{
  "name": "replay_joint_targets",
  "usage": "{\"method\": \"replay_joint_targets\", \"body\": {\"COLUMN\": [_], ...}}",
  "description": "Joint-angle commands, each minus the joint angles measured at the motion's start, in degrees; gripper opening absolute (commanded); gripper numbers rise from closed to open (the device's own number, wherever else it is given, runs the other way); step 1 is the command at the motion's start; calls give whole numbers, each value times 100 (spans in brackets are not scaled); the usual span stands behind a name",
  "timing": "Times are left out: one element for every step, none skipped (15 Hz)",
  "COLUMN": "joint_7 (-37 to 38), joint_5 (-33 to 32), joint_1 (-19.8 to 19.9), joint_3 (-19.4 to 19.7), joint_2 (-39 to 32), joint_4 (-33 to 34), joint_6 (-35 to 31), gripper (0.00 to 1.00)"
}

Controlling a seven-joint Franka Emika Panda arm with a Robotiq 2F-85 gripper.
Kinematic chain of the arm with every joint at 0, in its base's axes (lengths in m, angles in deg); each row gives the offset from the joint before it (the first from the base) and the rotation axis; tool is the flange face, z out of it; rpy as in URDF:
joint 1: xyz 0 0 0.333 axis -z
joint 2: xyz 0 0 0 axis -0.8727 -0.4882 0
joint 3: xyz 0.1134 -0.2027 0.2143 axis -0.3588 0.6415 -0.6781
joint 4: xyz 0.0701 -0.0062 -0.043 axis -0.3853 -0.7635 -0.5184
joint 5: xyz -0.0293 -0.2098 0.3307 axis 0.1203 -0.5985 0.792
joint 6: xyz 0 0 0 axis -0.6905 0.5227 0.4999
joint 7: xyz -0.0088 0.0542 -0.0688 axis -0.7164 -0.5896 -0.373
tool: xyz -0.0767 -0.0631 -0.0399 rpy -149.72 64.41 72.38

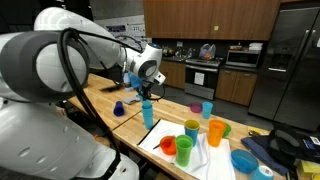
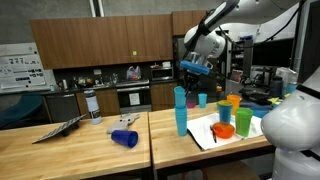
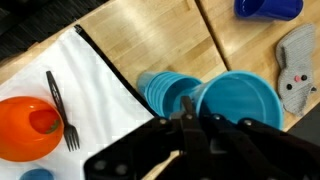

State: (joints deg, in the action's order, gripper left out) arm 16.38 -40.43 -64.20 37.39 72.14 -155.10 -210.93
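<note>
Blue cup (image 3: pixel 238 100) hangs right over the stack of blue cups (image 3: pixel 163 90) on the wooden table (image 3: pixel 140 25), its wall pinched in the tightly closed gripper (image 3: pixel 187 118). So thin a hold at the rim may slip, and a low sideways move could topple the tall stack.

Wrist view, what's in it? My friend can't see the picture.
The gripper pinches the rim of a blue cup above a stack of blue cups on a wooden table. To the left, a black fork and an orange bowl sit on a white cloth.
</note>
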Motion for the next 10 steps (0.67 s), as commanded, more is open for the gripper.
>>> {"method": "replay_joint_targets", "body": {"joint_7": [-53, 21, 52, -3, -2, -1, -1, -1, -1, -1], "joint_5": [-12, -32, -88, -25, -33, -34, -35, -35, -35, -35], "joint_1": [-6, 1, 8, 10, 9, 8, 7, 7, 7, 7], "joint_3": [-3, -23, -52, -37, -47, -56, -60, -61, -61, -61], "joint_2": [31, 52, 123, 6, 12, 14, 16, 15, 15, 15], "joint_4": [-2, -4, -42, -14, -17, -17, -17, -17, -18, -18], "joint_6": [99, 169, 224, 87, 125, 141, 145, 147, 148, 148], "gripper": [32, 37, 42, 25, 31, 37, 42, 42, 42, 42]}}
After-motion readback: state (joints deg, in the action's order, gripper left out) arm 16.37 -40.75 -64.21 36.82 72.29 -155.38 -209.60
